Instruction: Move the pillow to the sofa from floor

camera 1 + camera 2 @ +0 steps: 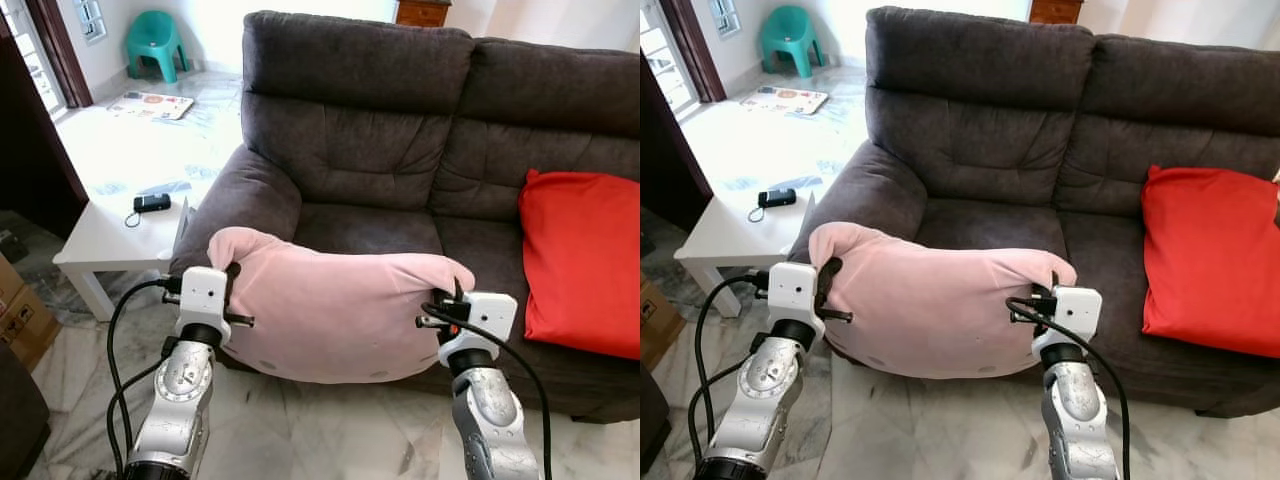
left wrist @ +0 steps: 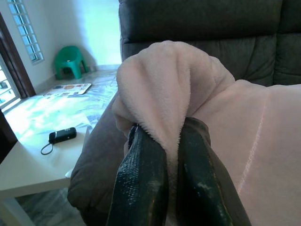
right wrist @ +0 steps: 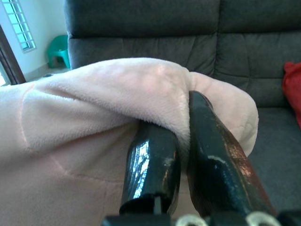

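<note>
Pink plush fills the near ground: the pillow point(image 1: 335, 315) hangs in the air between the two arms, off the floor point(image 1: 300, 430) and just in front of the sofa point(image 1: 400, 160) seat edge. The left gripper point(image 1: 236, 290) is clamped on the pillow's left upper corner; in the left wrist view its black fingers point(image 2: 141, 183) are pressed nearly together with a fold of fabric pinched between them. The right gripper point(image 1: 440, 305) does the same at the right upper corner, its fingers point(image 3: 150, 165) squeezed on a ridge of plush. The pillow sags in the middle, so the hold is on cover material more than on stuffing.

Judged from this, the carry is well along and the placing is in hand. To do it well, both arms should go forward together and level, lifting the sagging lower edge above the seat front before release; uneven travel could tug a corner loose. The empty seat cushion point(image 1: 365, 228) lies straight ahead, with a red pillow point(image 1: 585, 260) on the neighbouring seat. Farther left stand a white table point(image 1: 105, 240) carrying a small black device point(image 1: 152, 203), and a green stool point(image 1: 155, 40) by the far wall.
</note>
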Controlling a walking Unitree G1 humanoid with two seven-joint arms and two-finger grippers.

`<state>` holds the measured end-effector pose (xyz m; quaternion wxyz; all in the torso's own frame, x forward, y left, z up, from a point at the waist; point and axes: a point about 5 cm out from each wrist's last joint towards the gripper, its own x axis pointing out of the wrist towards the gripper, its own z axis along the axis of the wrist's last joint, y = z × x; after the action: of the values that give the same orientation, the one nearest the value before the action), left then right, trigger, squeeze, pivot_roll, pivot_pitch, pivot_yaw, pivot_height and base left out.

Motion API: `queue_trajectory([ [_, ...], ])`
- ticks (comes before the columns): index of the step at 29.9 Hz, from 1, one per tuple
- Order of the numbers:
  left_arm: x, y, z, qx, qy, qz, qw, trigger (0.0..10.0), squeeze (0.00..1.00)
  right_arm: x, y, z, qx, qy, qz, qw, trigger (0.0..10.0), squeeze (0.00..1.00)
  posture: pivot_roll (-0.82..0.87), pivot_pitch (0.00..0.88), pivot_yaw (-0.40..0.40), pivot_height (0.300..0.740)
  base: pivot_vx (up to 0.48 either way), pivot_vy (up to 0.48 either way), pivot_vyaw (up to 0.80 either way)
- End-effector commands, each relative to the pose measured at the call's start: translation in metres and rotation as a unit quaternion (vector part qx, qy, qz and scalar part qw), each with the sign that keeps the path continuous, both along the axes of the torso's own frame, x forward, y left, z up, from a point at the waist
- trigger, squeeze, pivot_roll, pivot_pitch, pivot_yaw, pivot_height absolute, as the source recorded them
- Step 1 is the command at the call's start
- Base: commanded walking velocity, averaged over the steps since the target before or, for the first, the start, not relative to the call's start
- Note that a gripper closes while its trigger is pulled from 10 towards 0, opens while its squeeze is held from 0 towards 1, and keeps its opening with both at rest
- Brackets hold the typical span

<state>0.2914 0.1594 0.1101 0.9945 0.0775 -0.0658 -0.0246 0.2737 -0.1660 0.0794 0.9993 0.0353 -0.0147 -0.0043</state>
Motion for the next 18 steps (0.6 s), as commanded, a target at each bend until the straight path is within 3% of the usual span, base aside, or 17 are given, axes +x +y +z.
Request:
queue_trajectory([
  [1,0.0,0.009,0.012,-0.001,-0.028,0.024,0.999,10.0,0.0,0.003,-0.012,0.018,0.004,-0.039,-0.024,0.999,10.0,0.0,0.07,0.0,-0.081,0.74,0.27,0.0,0.0],
  [8,0.001,0.006,0.011,-0.001,-0.023,0.016,1.0,10.0,0.0,0.004,-0.01,0.016,0.005,-0.036,-0.021,0.999,10.0,0.0,0.07,0.0,-0.081,0.74,0.268,0.0,0.0],
  [13,0.001,0.003,0.008,-0.002,-0.014,0.002,1.0,10.0,0.0,0.004,-0.011,0.014,0.003,-0.032,-0.021,0.999,10.0,0.0,0.07,0.0,-0.083,0.74,0.0,0.0,0.0],
  [18,-0.002,0.0,-0.01,-0.005,0.031,-0.015,0.999,10.0,0.0,0.003,-0.019,0.003,-0.013,-0.006,-0.034,0.999,10.0,0.0,0.07,0.0,-0.083,0.74,0.0,0.0,0.0],
])
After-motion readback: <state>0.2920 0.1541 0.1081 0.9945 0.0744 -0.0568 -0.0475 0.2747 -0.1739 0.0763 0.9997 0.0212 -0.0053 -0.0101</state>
